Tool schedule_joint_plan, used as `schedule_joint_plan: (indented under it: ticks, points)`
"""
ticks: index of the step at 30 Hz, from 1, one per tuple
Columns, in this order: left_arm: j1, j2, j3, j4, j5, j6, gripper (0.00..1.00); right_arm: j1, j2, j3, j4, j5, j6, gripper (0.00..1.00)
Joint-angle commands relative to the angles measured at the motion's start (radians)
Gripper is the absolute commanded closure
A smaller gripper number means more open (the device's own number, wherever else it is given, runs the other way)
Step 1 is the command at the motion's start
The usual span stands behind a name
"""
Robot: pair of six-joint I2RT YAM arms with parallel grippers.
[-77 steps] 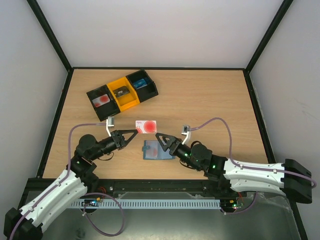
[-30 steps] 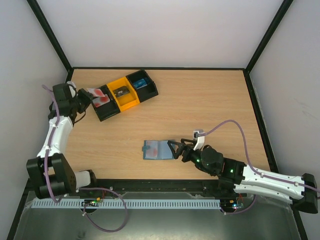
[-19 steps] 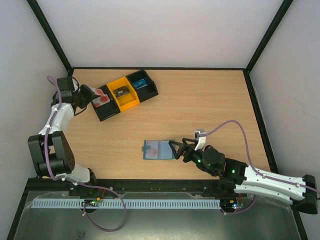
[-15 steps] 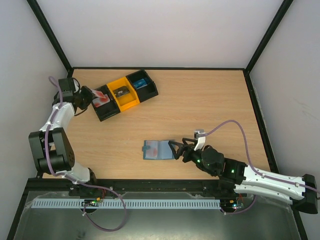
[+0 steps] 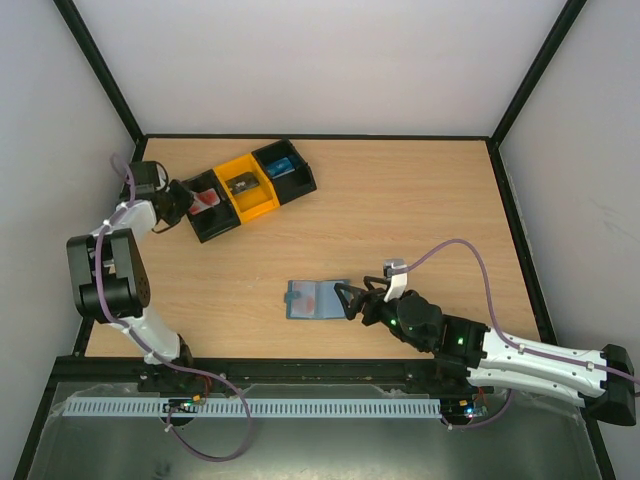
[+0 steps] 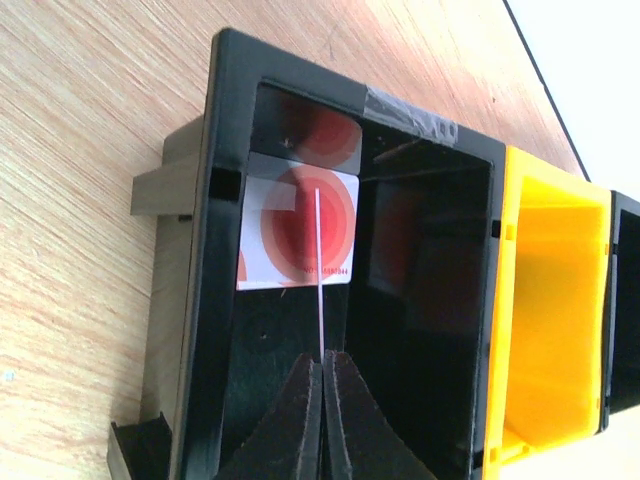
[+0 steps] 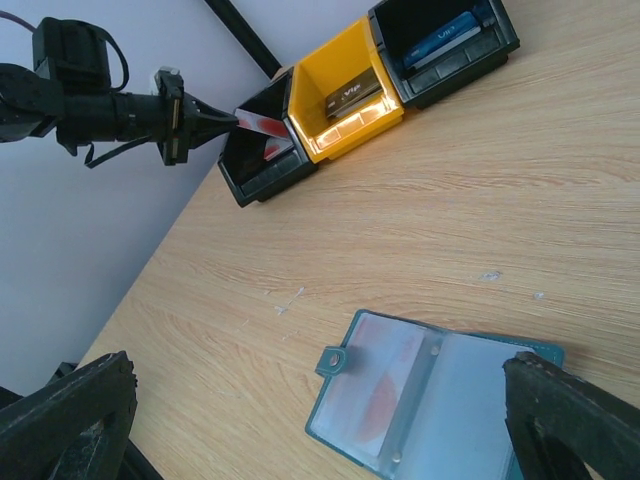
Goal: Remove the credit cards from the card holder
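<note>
The blue-grey card holder (image 5: 314, 299) lies open on the table and shows in the right wrist view (image 7: 440, 400). A card with a red shape (image 7: 385, 395) sits in its left pocket. My right gripper (image 5: 349, 298) is open and empty, its right finger (image 7: 575, 420) over the holder's right edge. My left gripper (image 5: 187, 198) is shut on a white-and-red credit card, seen edge-on (image 6: 320, 270), over the tray's left black compartment (image 6: 420, 300). Another red-circled card (image 6: 285, 235) lies inside that compartment. The held card also shows in the right wrist view (image 7: 262, 122).
The three-compartment tray (image 5: 300, 185) stands at the back left: the black one, a yellow one (image 5: 245, 187) with a dark object, and a black one with a blue object (image 5: 283, 168). Black frame posts border the table.
The white-and-red card that my left gripper held near the holder is now at the tray. In the last second the left arm folded back and the card sank lower. The right gripper barely moved.
</note>
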Motion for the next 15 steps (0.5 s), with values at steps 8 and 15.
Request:
schedule_joint_plan:
  ticks: [8, 15]
  points:
    - [-0.028, 0.092, 0.079, 0.077, -0.033, 0.048, 0.97, -0.004, -0.022, 0.0, -0.018, 0.067, -0.027, 0.02]
    - [-0.046, 0.122, 0.09, 0.07, -0.073, 0.067, 0.97, -0.004, -0.015, -0.001, -0.015, 0.068, -0.023, 0.02]
